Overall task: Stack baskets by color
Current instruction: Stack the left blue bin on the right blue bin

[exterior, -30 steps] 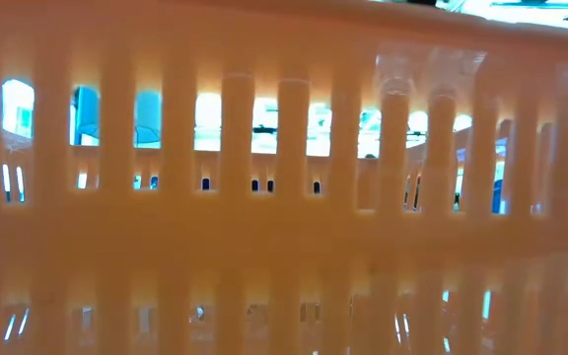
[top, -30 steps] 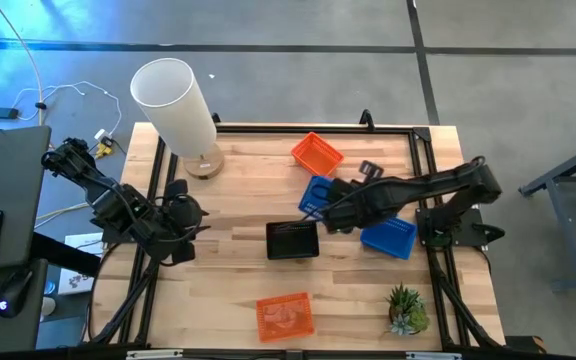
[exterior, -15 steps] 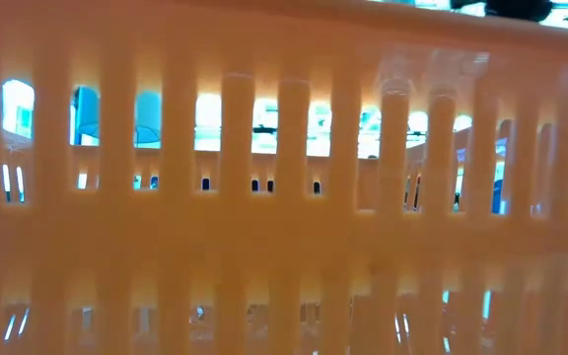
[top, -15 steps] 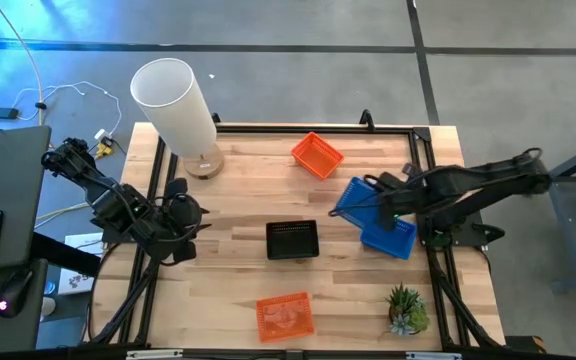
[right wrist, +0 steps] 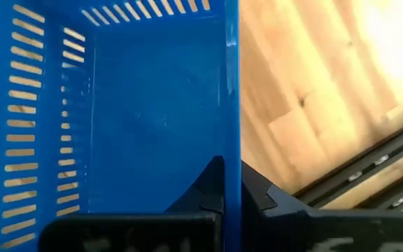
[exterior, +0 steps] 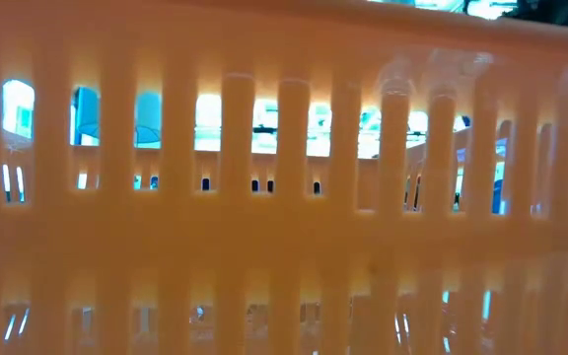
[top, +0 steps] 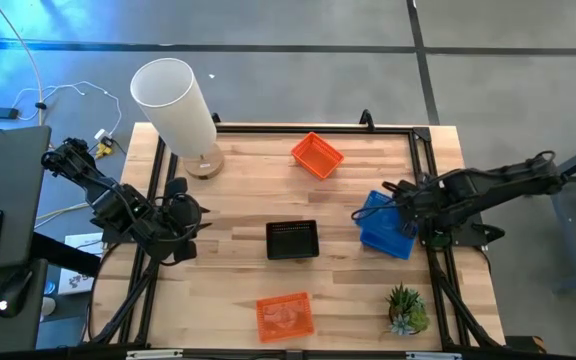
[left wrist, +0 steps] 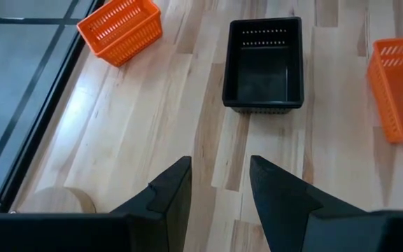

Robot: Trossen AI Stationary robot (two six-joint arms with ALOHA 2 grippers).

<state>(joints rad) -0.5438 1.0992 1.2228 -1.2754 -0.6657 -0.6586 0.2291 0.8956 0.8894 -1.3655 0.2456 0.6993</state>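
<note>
My right gripper [top: 396, 200] is shut on a blue basket [top: 375, 211], which hangs tilted over the far left part of a second blue basket [top: 396, 241] near the table's right edge. A black basket [top: 293, 240] rests on its bottom at the table's middle. One orange basket [top: 317, 155] sits at the far side and another [top: 285, 316] at the near edge; this one's slotted wall [exterior: 284, 247] fills the low view. My left gripper [left wrist: 220, 187] hovers open at the table's left, apart from the black basket [left wrist: 263, 66]. My right gripper pinches one wall of the blue basket at its rim [right wrist: 232, 150], one finger [right wrist: 208, 183] inside the basket and the other [right wrist: 259, 193] outside. The fingers come from above, slanting down. The basket is tilted; whether it touches the blue basket below, I cannot tell.
A tall white cylinder [top: 174, 104] stands at the far left corner. A small green plant [top: 406, 310] sits at the near right corner. A black frame [top: 420, 150] runs around the tabletop. Bare wood lies between the black basket and the blue ones.
My right gripper has drawn back toward the table's right edge and sunk a little, staying shut. The blue basket has gone with it, from beside the black basket's far right corner to a place over the second blue basket.
</note>
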